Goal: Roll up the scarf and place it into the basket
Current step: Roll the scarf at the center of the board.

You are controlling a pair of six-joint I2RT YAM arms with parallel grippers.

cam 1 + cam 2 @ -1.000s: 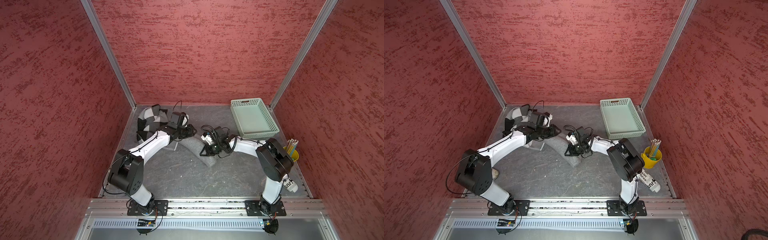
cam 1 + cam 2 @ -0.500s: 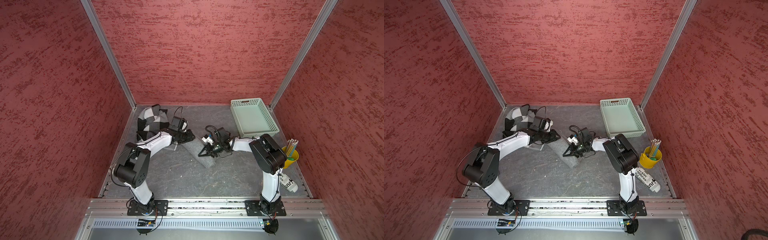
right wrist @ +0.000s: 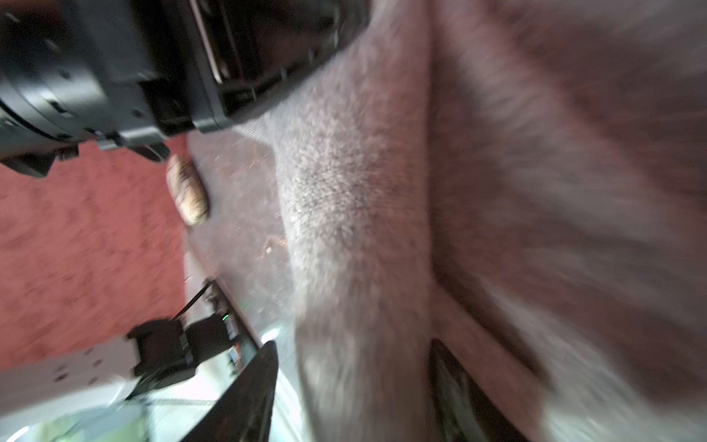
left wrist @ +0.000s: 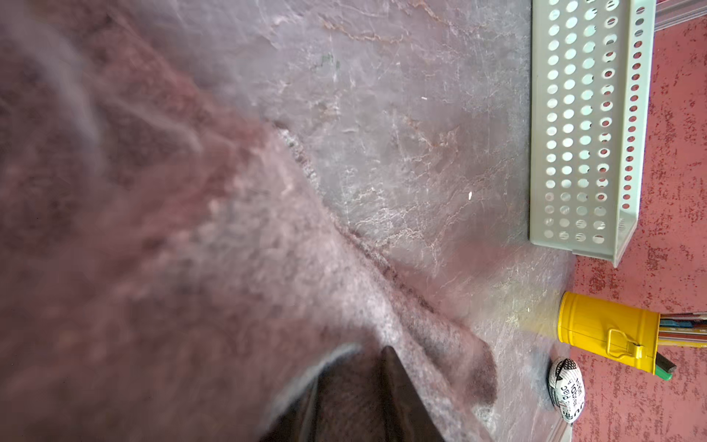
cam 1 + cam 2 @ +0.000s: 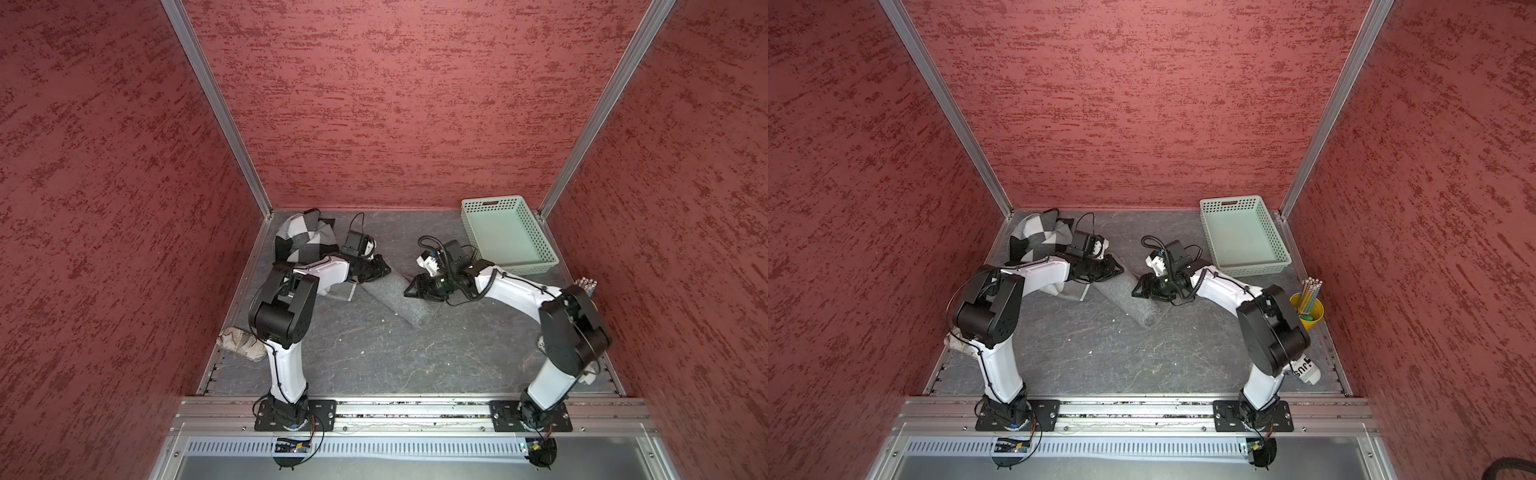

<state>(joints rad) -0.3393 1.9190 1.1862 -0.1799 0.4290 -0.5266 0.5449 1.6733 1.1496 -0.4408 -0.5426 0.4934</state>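
The grey scarf (image 5: 395,299) lies as a loose roll slanting across the middle of the floor in both top views (image 5: 1127,299). My left gripper (image 5: 384,268) sits at its far end, shut on a fold of the scarf (image 4: 229,248), with only one dark fingertip (image 4: 396,382) showing. My right gripper (image 5: 409,291) stands open at the roll's right side, and the scarf (image 3: 355,214) runs between its spread fingers (image 3: 264,367). The mint-green basket (image 5: 469,232) stands empty at the back right (image 5: 1208,232), apart from both grippers (image 4: 585,126).
A black, white and grey checked cloth (image 5: 303,239) is heaped in the back left corner. A yellow pencil cup (image 5: 1306,309) and a white printed bundle (image 5: 1306,370) sit by the right wall. A beige bundle (image 5: 241,343) lies by the left wall.
My right gripper's jaws have spread wide open around the roll. The left arm's elbow has swung in towards its base while its gripper stayed on the scarf's end.
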